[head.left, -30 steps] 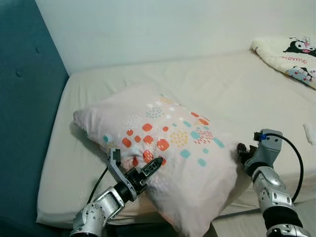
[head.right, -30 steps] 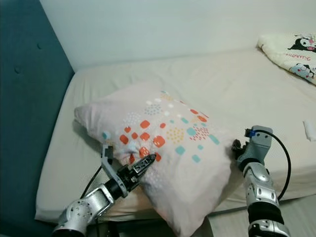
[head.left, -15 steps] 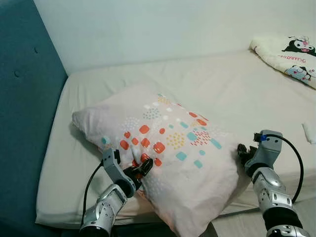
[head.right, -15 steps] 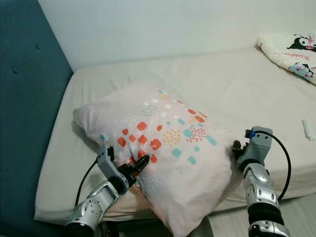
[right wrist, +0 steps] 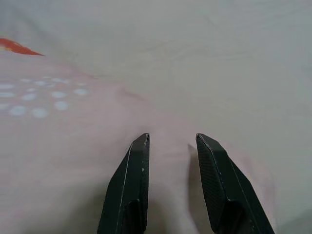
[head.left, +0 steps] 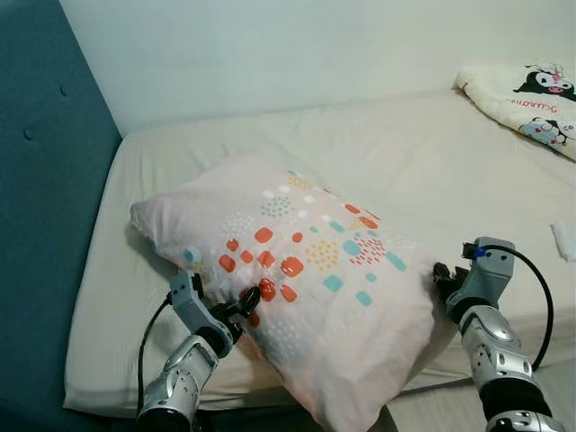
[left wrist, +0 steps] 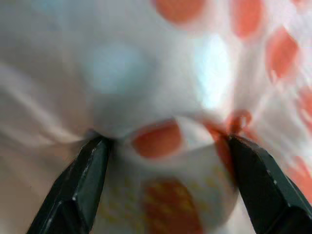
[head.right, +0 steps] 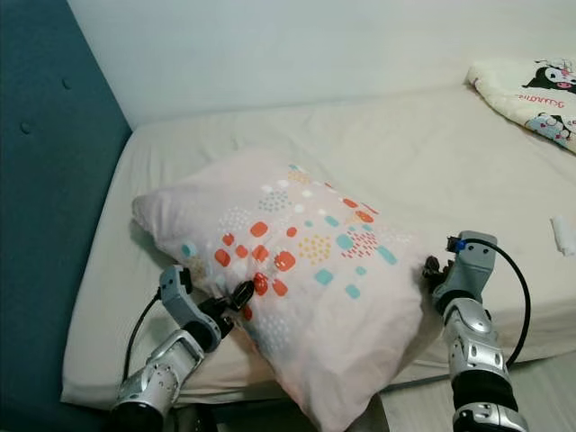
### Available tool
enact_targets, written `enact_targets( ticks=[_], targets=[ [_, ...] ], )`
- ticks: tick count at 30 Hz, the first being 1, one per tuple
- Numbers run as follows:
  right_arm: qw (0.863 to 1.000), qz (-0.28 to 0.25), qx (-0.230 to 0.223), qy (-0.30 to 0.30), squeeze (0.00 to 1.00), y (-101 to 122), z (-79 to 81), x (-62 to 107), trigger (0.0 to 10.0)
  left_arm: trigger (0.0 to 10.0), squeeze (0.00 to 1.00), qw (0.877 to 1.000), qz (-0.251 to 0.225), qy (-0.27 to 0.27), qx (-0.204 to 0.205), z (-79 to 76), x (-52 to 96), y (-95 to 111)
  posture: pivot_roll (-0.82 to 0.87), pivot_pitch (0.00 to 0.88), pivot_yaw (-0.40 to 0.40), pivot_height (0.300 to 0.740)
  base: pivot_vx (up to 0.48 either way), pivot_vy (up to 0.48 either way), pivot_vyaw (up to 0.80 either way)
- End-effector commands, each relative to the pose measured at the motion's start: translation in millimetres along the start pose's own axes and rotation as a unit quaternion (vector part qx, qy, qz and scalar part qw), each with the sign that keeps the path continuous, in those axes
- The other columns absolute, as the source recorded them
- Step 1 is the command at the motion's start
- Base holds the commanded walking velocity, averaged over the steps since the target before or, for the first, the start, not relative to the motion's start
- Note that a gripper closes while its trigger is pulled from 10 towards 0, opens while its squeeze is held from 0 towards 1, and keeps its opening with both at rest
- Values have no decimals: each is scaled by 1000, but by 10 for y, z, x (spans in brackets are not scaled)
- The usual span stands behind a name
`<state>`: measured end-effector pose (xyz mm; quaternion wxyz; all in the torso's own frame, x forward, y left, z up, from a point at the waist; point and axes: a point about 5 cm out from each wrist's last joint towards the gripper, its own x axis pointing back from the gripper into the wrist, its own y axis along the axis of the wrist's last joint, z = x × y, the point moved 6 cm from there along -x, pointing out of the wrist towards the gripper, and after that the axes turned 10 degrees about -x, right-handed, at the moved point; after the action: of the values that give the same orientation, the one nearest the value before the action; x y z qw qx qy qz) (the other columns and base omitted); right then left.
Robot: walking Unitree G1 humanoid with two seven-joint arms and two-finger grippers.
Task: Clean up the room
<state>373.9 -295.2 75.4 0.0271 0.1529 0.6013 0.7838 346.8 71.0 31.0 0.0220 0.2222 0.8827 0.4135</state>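
Nearest to me, I have the left gripper [head.right: 236, 297] on the near-left side of the soft pale pink pillow with orange and teal spots [head.left: 306, 270]. In the left wrist view its two black fingers [left wrist: 83, 183] stand apart, with a bulge of the spotted fabric pressed between them, so I judge they are biting into the cloth but not closed together. The right gripper [head.left: 441, 277] touches the near-right corner of the pillow. In the right wrist view its fingers [right wrist: 131, 180] are only a little apart and lie over the pink cloth; whether cloth sits between them I cannot tell.

The pillow lies askew on the cream mattress [head.left: 423, 162], its near corner hanging over the near edge of the bed. At the left stands the dark teal padded headboard [head.left: 45, 180]. Farther away, at the right corner, lies a cream blanket with black and pink cartoon figures [head.left: 526, 90].

I think the step in hand is taking hold of the pillow from both sides. The next move needs a firm hold from both grippers, then lifting together and carrying it toward the headboard.
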Motion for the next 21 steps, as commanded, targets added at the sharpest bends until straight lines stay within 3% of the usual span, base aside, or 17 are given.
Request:
enact_targets(
  ticks=[1,2,6,18,19,20,21],
  targets=[
    [1000,3,0,3,0,-45,12,22,10000,10000,0,998,6,-41,40,-225,-22,-140,-208,105,20,591,0,0,0],
    [1000,3,0,3,0,-45,12,22,10000,10000,0,998,6,-41,40,-225,-22,-140,-208,105,20,591,0,0,0],
    [1000,3,2,5,0,-39,15,22,10000,10000,0,994,19,-83,74,-502,-75,-261,-212,101,18,591,0,0,0],
    [1000,3,4,7,0,-34,12,21,10000,10000,0,990,40,-105,87,-803,-196,-379,-212,98,17,591,0,0,0],
    [1000,3,4,7,0,-36,9,22,10000,9216,0,989,44,-107,91,-832,-205,-398,-210,97,19,591,0,0,0],
    [1000,4,4,7,0,-37,7,22,10000,0,0,988,44,-111,94,-862,-212,-402,-209,96,18,591,0,0,0],
    [1000,4,4,7,0,-37,7,22,10000,0,0,988,44,-111,94,-862,-212,-402,-209,96,18,591,0,0,0]
  ],
)
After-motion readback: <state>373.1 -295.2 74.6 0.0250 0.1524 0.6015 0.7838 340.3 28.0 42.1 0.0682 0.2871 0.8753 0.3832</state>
